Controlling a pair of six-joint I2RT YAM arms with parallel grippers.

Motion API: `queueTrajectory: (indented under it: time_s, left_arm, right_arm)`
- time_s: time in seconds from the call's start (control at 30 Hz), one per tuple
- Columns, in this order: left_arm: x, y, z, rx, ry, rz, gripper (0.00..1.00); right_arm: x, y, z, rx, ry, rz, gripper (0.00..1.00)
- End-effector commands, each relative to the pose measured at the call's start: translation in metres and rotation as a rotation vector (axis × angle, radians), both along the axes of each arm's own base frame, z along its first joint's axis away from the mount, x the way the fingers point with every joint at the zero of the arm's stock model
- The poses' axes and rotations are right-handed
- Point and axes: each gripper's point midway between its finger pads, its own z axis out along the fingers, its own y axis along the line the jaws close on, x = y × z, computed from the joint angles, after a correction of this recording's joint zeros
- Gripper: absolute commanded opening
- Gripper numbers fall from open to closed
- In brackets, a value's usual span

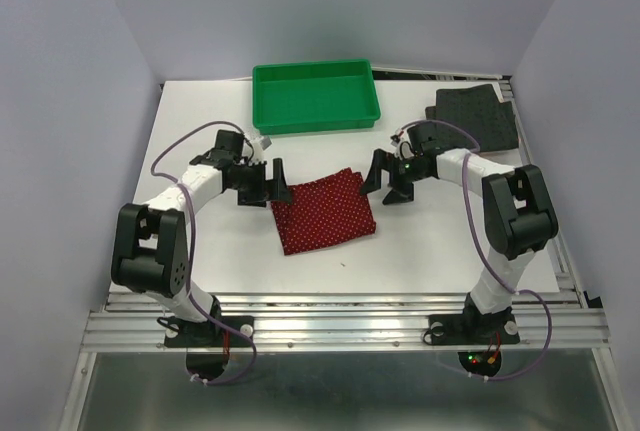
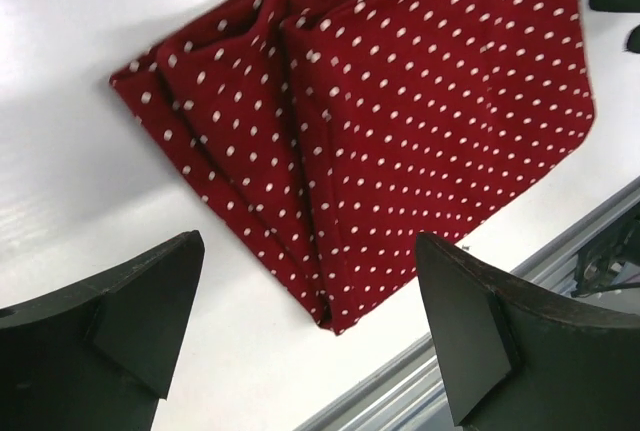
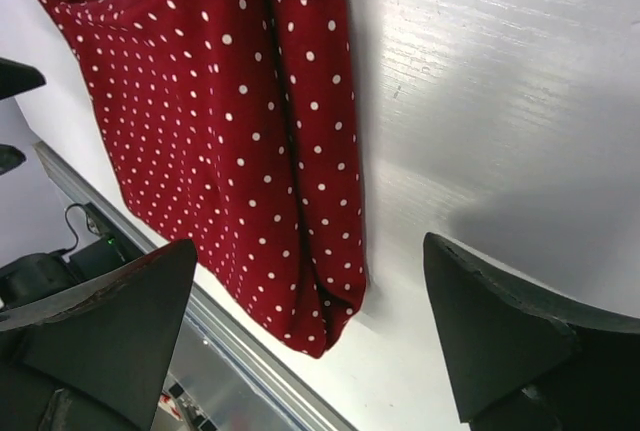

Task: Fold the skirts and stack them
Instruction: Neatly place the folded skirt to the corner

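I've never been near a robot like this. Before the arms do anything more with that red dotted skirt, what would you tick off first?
1. Left gripper open and holding nothing: ok.
2. Right gripper open and holding nothing: ok.
3. Red dotted skirt folded into a neat block, lying flat on the table between the two grippers: ok.
4. Grey skirt lying at the far right corner, where a stack could go: ok.
5. Green tray standing apart from the red skirt: ok.
6. Any further skirt waiting its turn: cannot tell; none shows in any view.
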Motion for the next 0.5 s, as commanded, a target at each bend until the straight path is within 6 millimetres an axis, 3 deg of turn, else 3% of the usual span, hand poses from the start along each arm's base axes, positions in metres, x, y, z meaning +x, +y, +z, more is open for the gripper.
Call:
queueTrajectory:
  time_s: [0.0, 0.2, 0.3, 0.33, 0.43, 0.47]
  left_arm:
    - [-0.022, 0.012, -0.019, 0.032, 0.123, 0.055, 0.98]
    - [-0.031, 0.016, -0.044, 0.052, 0.186, 0.084, 0.95]
    - [-0.030, 0.013, -0.053, 0.042, 0.220, 0.083, 0.90]
    - [-0.026, 0.011, -0.059, 0.039, 0.235, 0.081, 0.87]
    - [-0.022, 0.005, -0.077, 0.022, 0.300, 0.047, 0.82]
    - [-0.009, 0.002, -0.073, 0.016, 0.274, 0.019, 0.77]
  right_arm:
    - [0.000, 0.012, 0.003, 0.028, -0.037, 0.024, 1.00]
    - [-0.010, 0.022, -0.018, 0.005, 0.004, 0.062, 0.97]
    - [-0.011, 0.027, -0.028, 0.004, 0.033, 0.070, 0.88]
    - [-0.009, 0.027, -0.030, 0.001, 0.037, 0.066, 0.83]
    - [0.002, 0.028, -0.036, -0.017, 0.040, 0.052, 0.81]
    - [0.006, 0.028, -0.037, -0.024, 0.037, 0.047, 0.81]
